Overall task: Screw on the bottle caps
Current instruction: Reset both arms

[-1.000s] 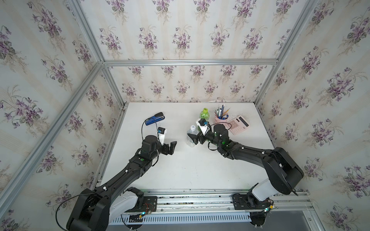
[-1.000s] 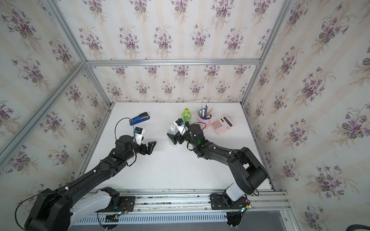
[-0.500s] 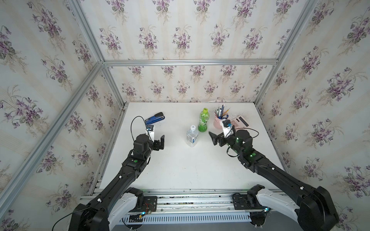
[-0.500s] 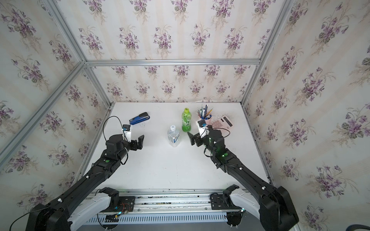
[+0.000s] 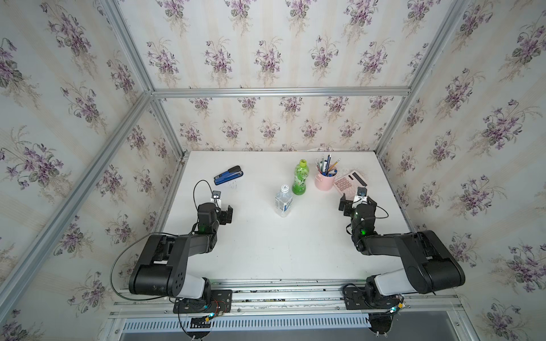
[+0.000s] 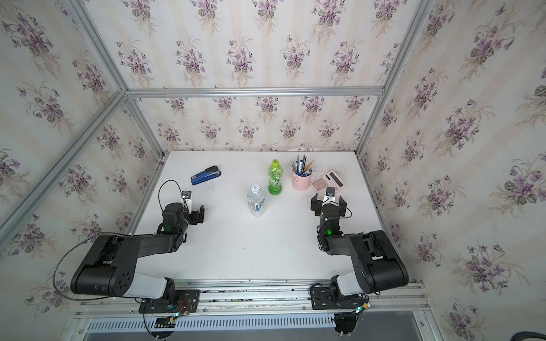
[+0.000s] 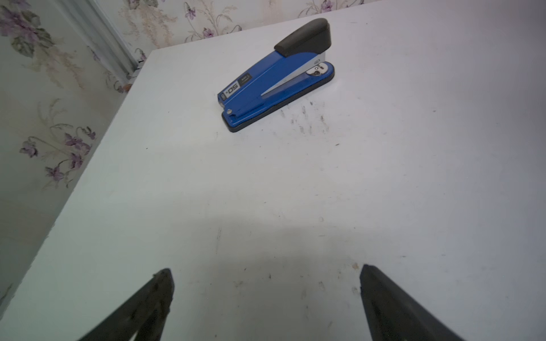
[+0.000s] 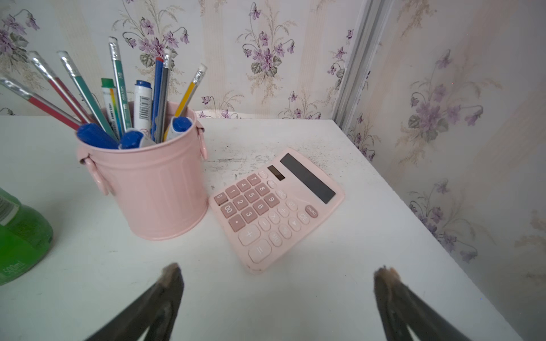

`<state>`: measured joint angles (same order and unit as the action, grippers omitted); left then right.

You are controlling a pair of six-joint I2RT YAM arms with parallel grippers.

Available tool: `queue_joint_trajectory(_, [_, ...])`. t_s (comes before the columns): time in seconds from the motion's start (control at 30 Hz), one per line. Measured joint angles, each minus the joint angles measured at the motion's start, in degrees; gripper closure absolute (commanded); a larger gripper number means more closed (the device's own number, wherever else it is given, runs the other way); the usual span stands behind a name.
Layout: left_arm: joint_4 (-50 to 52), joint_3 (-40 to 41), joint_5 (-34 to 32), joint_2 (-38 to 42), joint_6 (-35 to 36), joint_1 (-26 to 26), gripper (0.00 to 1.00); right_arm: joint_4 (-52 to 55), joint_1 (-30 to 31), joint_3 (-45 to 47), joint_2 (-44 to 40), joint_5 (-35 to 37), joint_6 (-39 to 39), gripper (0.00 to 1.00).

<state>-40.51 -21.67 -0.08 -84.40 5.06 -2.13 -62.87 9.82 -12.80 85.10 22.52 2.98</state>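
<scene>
Both grippers stand spread wide with nothing between the jaws. Left gripper [image 5: 221,208] hovers over bare table [image 5: 280,251], well apart from the cup [image 5: 324,181], on the far side of both bottles from it. Its wrist view shows the two dark fingertips [image 7: 165,274] parted over the white surface. Right gripper [image 5: 357,200] hangs near the cup, on the robot's side of it, and its wrist view shows its jaws equally parted above the tabletop.

Green bottle [image 5: 300,180] stands upright just beside the cup, on the side toward the left arm. The yellow-green cap [image 5: 302,162] sits on its neck. Clear bottle [image 5: 283,202] stands upright a little further from the cup on that same side, nearer the robot, close to the green one but apart from it. The white cap [image 5: 284,187] with a dark mark sits on top of it. Both top views show each cap in place on its bottle; how tightly either is turned cannot be told.

Pens and pencils fill the cup. The calculator [image 5: 350,183] lies flat just beside it, on the side away from the bottles. The stapler [image 5: 228,175] lies well apart from the cup, past both bottles, toward the left arm's side.
</scene>
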Motion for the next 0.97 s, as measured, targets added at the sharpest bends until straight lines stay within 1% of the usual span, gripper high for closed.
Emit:
queue_joint_trajectory(0.07, [-0.31, -3.02, 3.10, -0.87, 0.39, 1.60, 0.00, -3.23, -2.71, 1.60, 0.26, -3.67, -0.63, 0.00])
queue_joint_trajectory(0.13, [0.22, -4.61, 4.57, -1.44, 0.20, 2.80, 0.00, -8.33, -4.44, 1.81, 3.10, -5.60, -1.81, 0.00])
queue_joint_trajectory(0.17, [0.81, -4.98, 4.74, -1.57, -0.20, 3.21, 0.00, -6.88, -5.05, 1.16, 3.10, -7.26, -2.08, 0.00])
queue_joint_trajectory(0.23, [1.55, -5.14, 5.18, -1.70, -0.66, 3.37, 0.00, -9.09, -6.05, 0.55, 3.58, -10.29, -2.97, 0.00])
queue_joint_trajectory(0.37, [2.40, -5.20, 5.79, -1.84, -1.18, 3.30, 0.00, -9.38, -6.67, 0.26, 3.41, -13.18, -3.26, 0.00])
queue_joint_trajectory(0.6, [2.64, -5.20, 5.77, -1.81, -1.44, 3.30, 0.00, -10.47, -6.62, 0.79, 3.21, -15.26, -3.43, 0.00])
queue_joint_trajectory(0.87, [2.67, -5.20, 5.77, -1.81, -1.46, 3.30, 0.00, -9.33, -6.75, -0.26, 3.48, -18.99, -2.97, 0.00])
queue_joint_trajectory(0.97, [2.67, -5.20, 5.77, -1.81, -1.46, 3.30, 0.00, -9.25, -6.88, -0.24, 3.45, -18.99, -2.97, 0.00])
